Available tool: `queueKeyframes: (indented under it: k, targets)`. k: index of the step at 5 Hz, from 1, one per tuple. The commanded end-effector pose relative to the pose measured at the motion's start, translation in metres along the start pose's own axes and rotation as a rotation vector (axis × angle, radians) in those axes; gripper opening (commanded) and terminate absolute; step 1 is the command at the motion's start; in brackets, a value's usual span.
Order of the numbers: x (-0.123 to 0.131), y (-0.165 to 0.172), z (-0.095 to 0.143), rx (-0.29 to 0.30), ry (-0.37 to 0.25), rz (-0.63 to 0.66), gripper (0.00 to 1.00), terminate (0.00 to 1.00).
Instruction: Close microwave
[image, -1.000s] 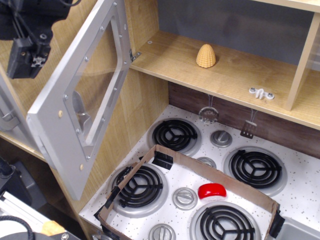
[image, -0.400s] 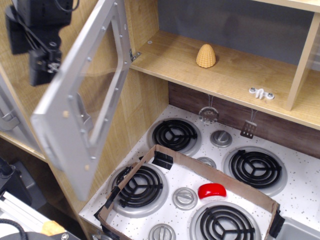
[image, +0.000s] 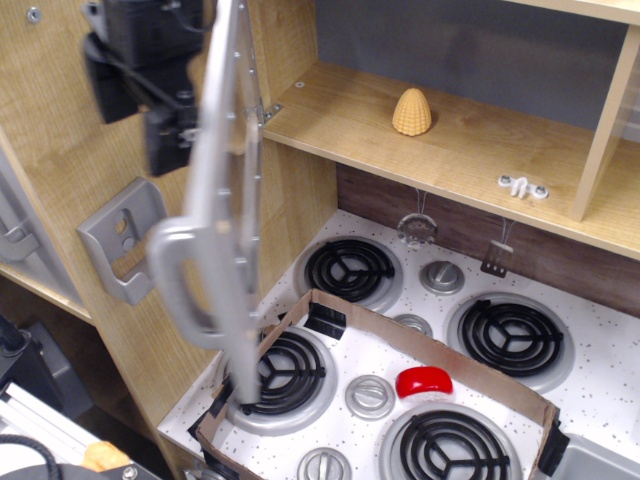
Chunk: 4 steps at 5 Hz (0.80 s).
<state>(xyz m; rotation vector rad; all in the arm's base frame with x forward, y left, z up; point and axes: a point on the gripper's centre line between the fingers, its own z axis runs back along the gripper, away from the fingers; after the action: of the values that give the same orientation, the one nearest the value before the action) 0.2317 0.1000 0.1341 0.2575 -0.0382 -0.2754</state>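
Observation:
The microwave is a light-wood compartment (image: 470, 150) with a silver-grey door (image: 228, 200) hinged at its left. The door stands about half open, edge-on to the camera, and its chunky grey handle (image: 185, 285) faces left. My black gripper (image: 165, 125) is at the upper left, right against the door's outer face above the handle. It is blurred, and its jaws do not show clearly. A yellow corn-shaped toy (image: 411, 111) sits inside the compartment.
A small grey bracket (image: 120, 240) is mounted on the wood wall to the left of the door. Below is a toy stovetop (image: 620, 340) with black burners, a cardboard frame (image: 440, 350) and a red piece (image: 423, 381). Small utensils (image: 497, 258) hang under the shelf.
The door has swung right toward the compartment, from wide open to edge-on. My gripper has moved right and down along with it, staying behind the door's outer face.

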Motion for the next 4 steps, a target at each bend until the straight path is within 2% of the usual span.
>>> queueKeyframes:
  k: [1, 3, 4]
  targets:
    - [0.069, -0.029, 0.028, 0.015, -0.256, 0.130, 1.00, 0.00]
    - [0.118, -0.050, 0.032, -0.003, -0.429, 0.149, 1.00, 0.00]
    - [0.141, -0.051, 0.040, 0.016, -0.484, 0.119, 1.00, 0.00]
